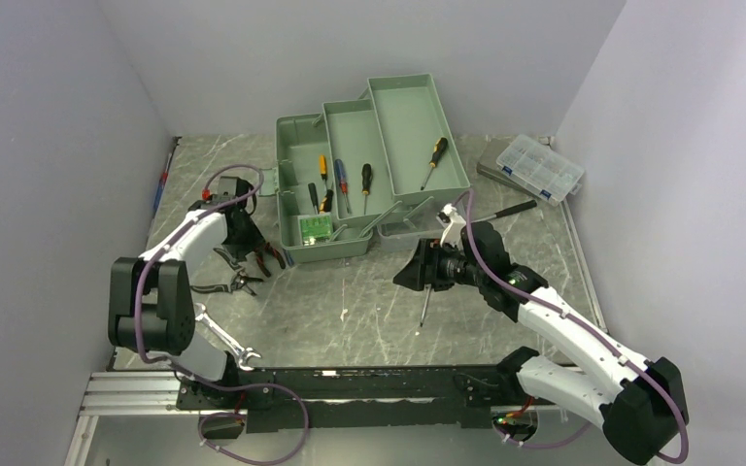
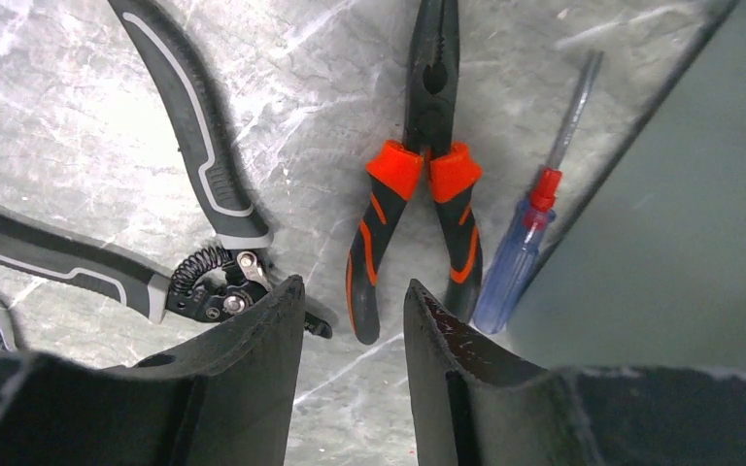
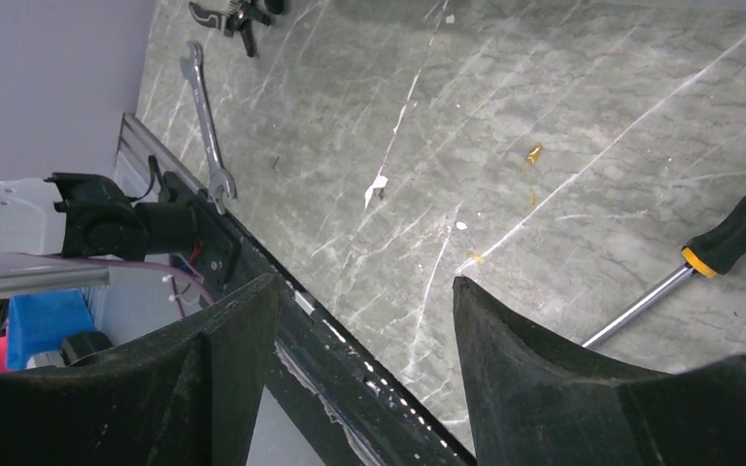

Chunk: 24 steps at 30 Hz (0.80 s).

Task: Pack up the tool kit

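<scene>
Grey marbled table [image 1: 369,311], seen from above, w/ pale walls on three sides. A sage-green toolbox [image 1: 403,112] is set at centre back, opened out, its fold-out trays stepped up toward the rear right. Several screwdrivers [image 1: 366,180] are laid in the trays & base; a small bright-green item [image 1: 316,228] is seen in the front compartment.

The L gripper [image 2: 355,311] is held low over the table, just left of the toolbox front. Its jaws are parted & nothing is gripped btwn them. Just ahead of its fingers [image 2: 253,359], orange-handled long-nose pliers [image 2: 423,194] are laid flat & closed, handle ends nearest the fingertips. On the toolbox side of these, a blue-handled screwdriver [image 2: 520,257] w/ red collar is laid close along the toolbox wall; contact can't be told. On the other side, grey-handled spring pliers [image 2: 189,146] are laid w/ handles spread. A wrench [image 1: 223,335] is laid nearer the arm bases.

The R gripper [image 3: 364,301] is held above the table in front of the toolbox, jaws wide apart & empty. A black-and-yellow screwdriver [image 3: 738,233] is laid on the table beneath it. A dark-handled screwdriver [image 1: 505,209] is laid btwn the toolbox & a clear organizer box [image 1: 541,167] at back right.
</scene>
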Each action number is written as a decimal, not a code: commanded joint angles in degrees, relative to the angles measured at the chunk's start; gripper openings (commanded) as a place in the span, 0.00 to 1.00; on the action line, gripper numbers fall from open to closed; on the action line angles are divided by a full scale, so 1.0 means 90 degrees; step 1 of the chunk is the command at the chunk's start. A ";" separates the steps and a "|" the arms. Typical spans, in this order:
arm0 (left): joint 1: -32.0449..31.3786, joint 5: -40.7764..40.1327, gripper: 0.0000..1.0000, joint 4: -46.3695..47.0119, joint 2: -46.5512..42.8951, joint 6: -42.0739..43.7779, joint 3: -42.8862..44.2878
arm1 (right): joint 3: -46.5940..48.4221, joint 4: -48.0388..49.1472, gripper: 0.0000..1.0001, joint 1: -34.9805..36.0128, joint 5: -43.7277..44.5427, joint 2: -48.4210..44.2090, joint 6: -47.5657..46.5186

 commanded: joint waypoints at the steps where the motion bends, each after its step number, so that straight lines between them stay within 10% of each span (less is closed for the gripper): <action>1: 0.0006 -0.0090 0.45 -0.0011 0.0331 0.0231 0.0229 | 0.0241 0.0219 0.68 0.0018 0.0171 -0.0037 -0.0061; 17: -0.0573 0.0000 0.30 -0.0482 0.1641 0.0045 0.0580 | 0.0347 0.0036 0.68 0.0017 0.0300 -0.0210 -0.0062; 24: -0.0677 0.0320 0.00 -0.0476 0.1261 0.0350 -0.0068 | 0.0210 0.0238 0.68 0.0020 0.0284 -0.0350 0.0108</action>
